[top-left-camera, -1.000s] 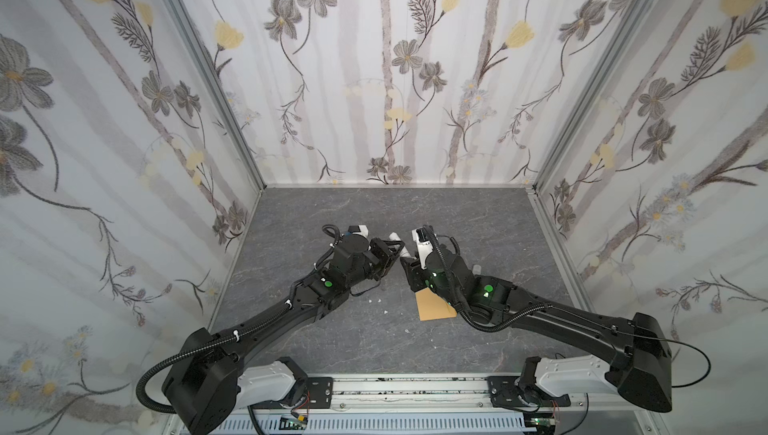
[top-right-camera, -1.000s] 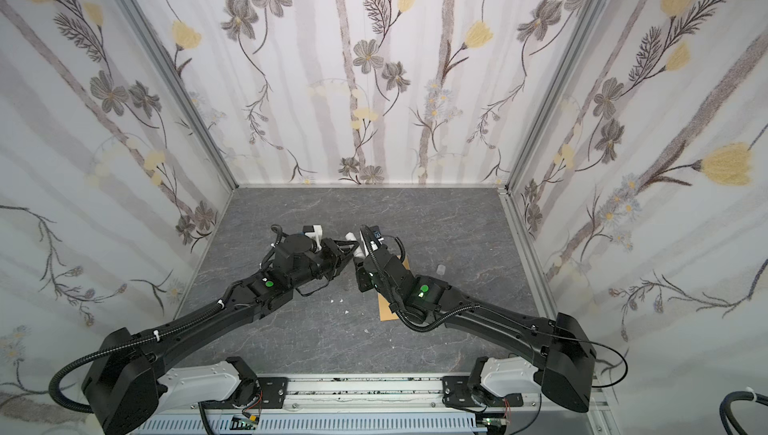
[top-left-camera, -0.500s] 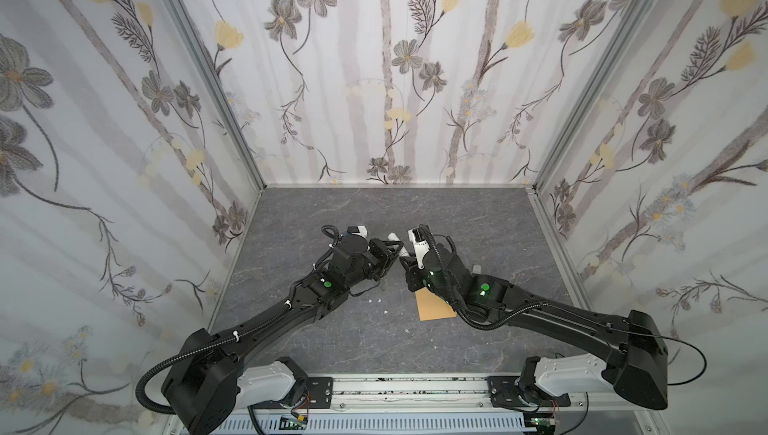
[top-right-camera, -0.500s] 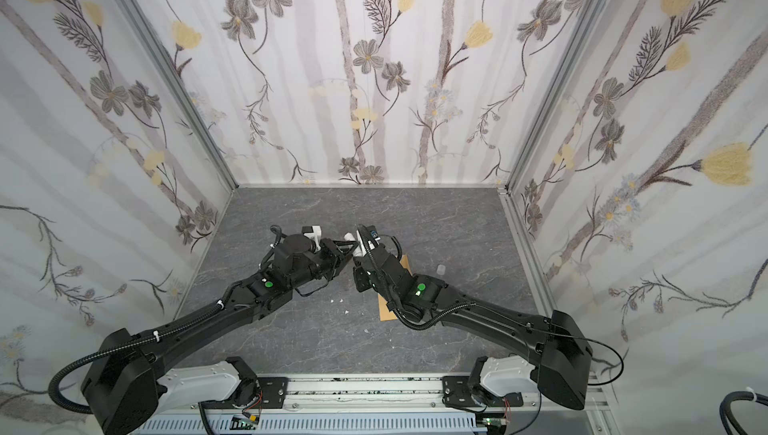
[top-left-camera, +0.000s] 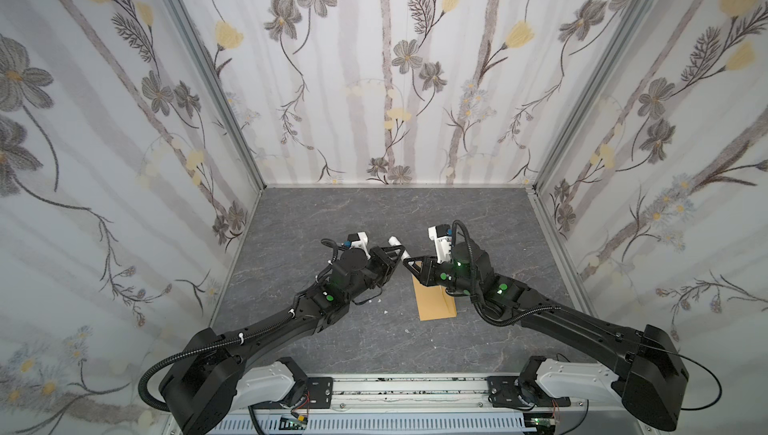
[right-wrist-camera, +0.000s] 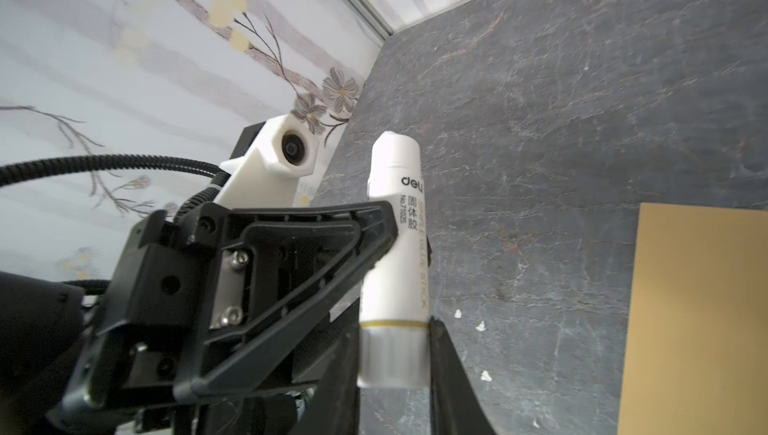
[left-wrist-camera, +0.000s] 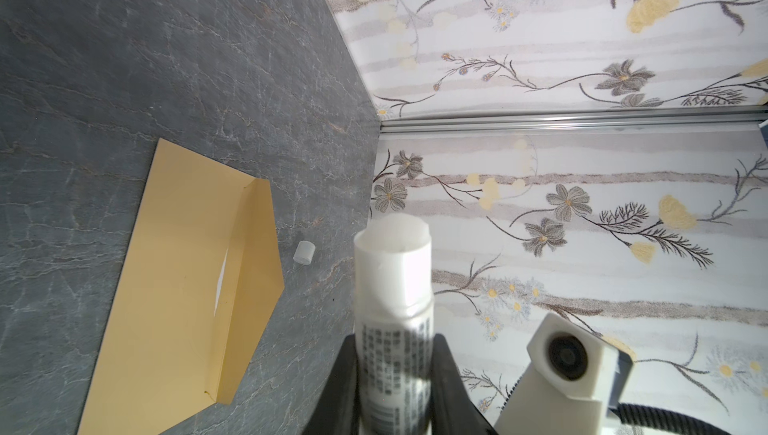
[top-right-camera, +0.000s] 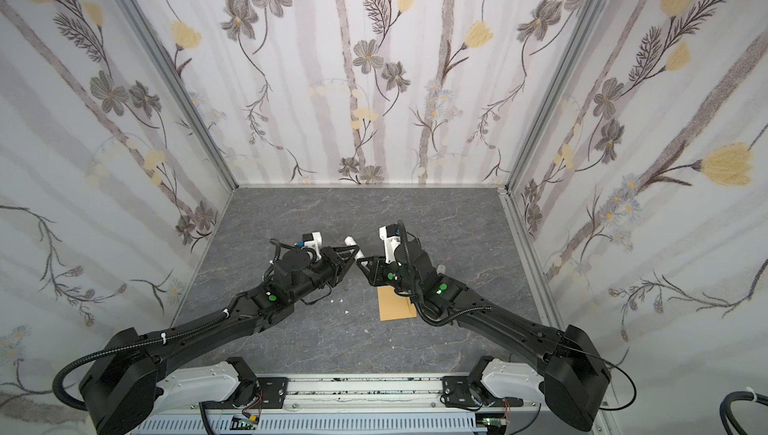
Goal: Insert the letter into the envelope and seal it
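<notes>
Top views: 2 arms, 1 envelope (top-left-camera: 434,302), 1 glue stick (top-left-camera: 395,242). Left claw (top-left-camera: 395,255) and right claw (top-left-camera: 409,263) meet at the stick above mid-table (top-left-camera: 374,212). The envelope lies flat at 5 o'clock from them, partly under the right arm.

Left wrist: left claw closed on the stick's body, glue end bare. 1 cap (left-wrist-camera: 304,252) lies near the open flap (left-wrist-camera: 253,271). 1 white sliver of letter (left-wrist-camera: 220,283) shows in the envelope's mouth.

Right wrist: right claw pinched on the stick's base. 3 white crumbs (right-wrist-camera: 481,326) on the table.
</notes>
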`<action>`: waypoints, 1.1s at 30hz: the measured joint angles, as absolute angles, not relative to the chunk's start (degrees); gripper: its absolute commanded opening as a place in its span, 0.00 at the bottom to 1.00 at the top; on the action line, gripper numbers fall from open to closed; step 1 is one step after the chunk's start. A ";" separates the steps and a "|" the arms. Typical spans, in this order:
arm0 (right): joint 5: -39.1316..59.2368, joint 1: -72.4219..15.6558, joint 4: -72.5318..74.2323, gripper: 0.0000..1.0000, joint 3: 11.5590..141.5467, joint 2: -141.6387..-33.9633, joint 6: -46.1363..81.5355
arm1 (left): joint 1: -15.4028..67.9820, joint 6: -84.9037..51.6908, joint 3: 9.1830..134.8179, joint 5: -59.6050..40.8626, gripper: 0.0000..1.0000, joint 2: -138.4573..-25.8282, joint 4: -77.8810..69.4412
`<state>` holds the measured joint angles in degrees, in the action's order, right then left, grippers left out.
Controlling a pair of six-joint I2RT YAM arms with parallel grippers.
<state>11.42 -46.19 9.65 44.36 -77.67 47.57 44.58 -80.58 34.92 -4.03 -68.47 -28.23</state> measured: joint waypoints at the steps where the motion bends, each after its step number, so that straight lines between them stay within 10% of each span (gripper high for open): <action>1: 13.47 -45.30 11.99 0.18 43.05 -77.47 49.56 | 44.91 -80.51 34.54 -3.55 0.00 -68.47 -29.21; 33: 36.56 -37.34 68.99 0.19 23.83 -87.31 91.55 | 47.42 -77.25 24.97 -3.38 0.00 -67.99 -51.90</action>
<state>36.56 -37.34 68.99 23.83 -87.31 91.55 47.42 -77.25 24.97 -3.38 -67.99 -51.90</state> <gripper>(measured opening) 0.228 0.193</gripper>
